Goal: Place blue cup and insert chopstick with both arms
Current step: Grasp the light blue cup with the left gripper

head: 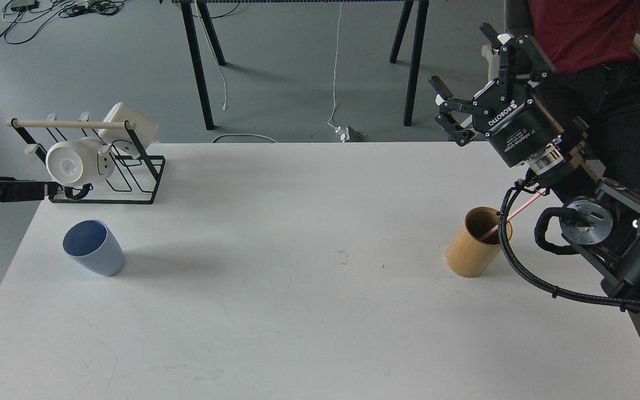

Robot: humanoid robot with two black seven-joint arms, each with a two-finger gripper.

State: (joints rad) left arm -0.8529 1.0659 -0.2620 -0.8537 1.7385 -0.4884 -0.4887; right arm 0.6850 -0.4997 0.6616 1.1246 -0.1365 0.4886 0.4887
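Observation:
The blue cup [93, 247] stands upright at the table's left, empty. The single pink-red chopstick [521, 207] leans in the tan bamboo cylinder [473, 244] at the right, its upper end partly behind my right arm's cable. My right gripper [464, 61] is open and empty, raised above the table's far right edge, up and behind the cylinder. My left gripper [36, 190] shows only as a thin dark bar coming in from the left edge, just beyond the blue cup and in front of the rack. Its fingers cannot be told apart.
A black wire rack [131, 166] with a pale wooden rod and white mugs [73, 162] stands at the back left. A person in a red shirt [586, 28] stands behind the right arm. Dark table legs [198, 66] stand beyond the far edge.

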